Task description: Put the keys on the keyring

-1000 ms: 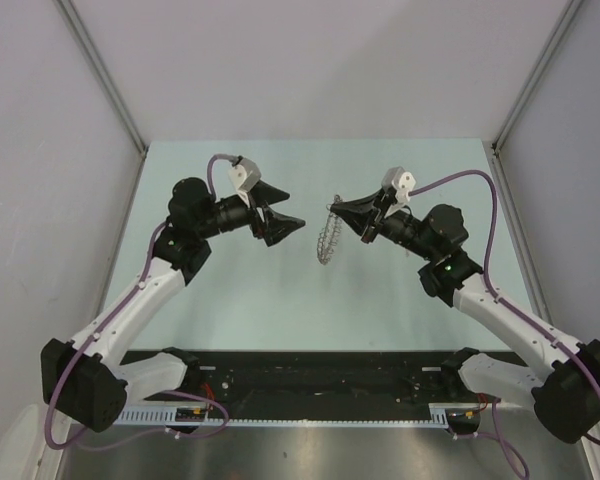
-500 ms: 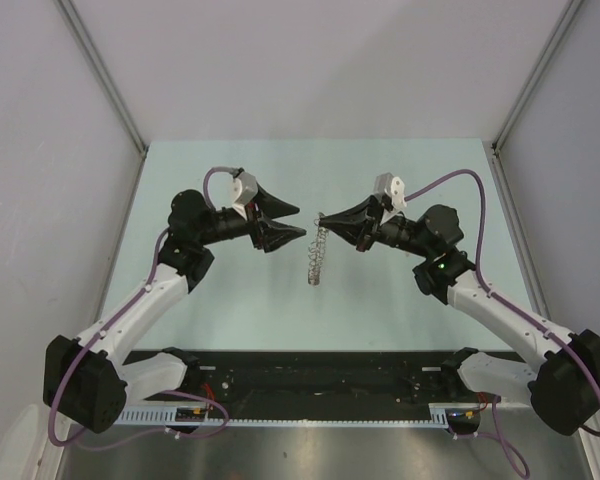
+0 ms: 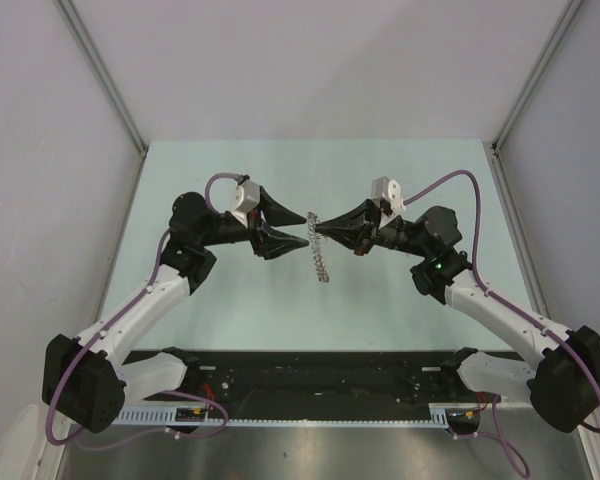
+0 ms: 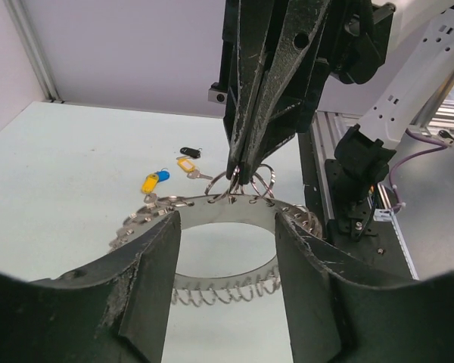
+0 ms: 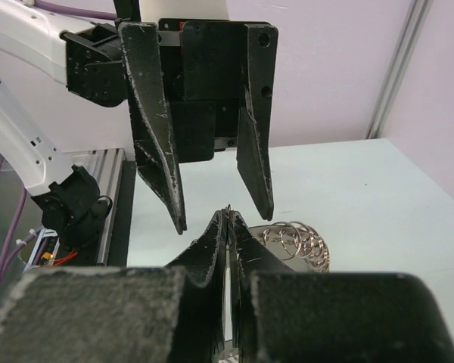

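Keyring (image 3: 320, 255) hangs in mid-air over mid-counter (image 3: 230, 310), pinched at its top edge by the right pincer (image 3: 313, 229), whose jaws are fully shut on it. Left pincer (image 3: 296, 226) faces it tip to tip, jaws partly apart, fingertips in front of the ring, which is wider than the gap between them; contact can't be told. Keys (image 4: 186, 162) (yellow, blue, black heads) lie on the counter beyond, well apart from the ring. From above the ring shows nearly edge-on: long axis runs far-to-near, slightly tilted, hole toward the left pincer. In the left wrist view the fingers cover the ring's sides; the right wrist view shows only a few coils. Keys too small to spot from above.
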Available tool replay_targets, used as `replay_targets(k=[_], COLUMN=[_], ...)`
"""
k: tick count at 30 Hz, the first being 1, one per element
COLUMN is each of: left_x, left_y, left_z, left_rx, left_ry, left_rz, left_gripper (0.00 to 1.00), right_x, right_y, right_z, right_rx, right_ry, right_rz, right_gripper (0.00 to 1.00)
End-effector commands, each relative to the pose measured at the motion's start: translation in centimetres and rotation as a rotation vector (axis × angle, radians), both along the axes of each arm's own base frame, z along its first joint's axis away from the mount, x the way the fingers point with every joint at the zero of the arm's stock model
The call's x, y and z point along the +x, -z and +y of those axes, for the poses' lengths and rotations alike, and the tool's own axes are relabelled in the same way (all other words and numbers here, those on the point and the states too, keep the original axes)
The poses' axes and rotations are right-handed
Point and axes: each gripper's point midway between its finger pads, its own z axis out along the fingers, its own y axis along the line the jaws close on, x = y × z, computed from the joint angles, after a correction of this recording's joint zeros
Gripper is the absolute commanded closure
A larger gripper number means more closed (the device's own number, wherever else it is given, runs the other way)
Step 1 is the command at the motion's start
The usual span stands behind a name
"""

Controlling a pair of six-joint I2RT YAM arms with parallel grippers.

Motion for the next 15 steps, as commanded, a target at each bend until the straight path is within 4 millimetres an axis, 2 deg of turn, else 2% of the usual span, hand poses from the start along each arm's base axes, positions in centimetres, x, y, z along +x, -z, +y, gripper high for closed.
replay_targets(k=[1, 10, 15], left_x=[-0.97, -1.24, -1.37], left_y=[-0.85, -0.77, -0.61], left_z=[-0.28, -0.53, -0.72], left_rx=[-0.012, -0.009, -0.002], left_ry=[0.045, 0.057, 0.067], left_rz=[-0.022, -0.009, 0.002], left_gripper=[0.46, 0.66, 0.7], right_x=[-1.06, -1.17, -1.14], right_y=[-2.33, -2.26, -2.31], right_z=[0.19, 0.51, 0.53], right_rx=[0.049, 0.048, 0.05], right_ry=[-0.033, -0.042, -0.04], right_rz=[-0.083, -0.08, -0.08], right_gripper=[1.0, 1.0, 1.0])
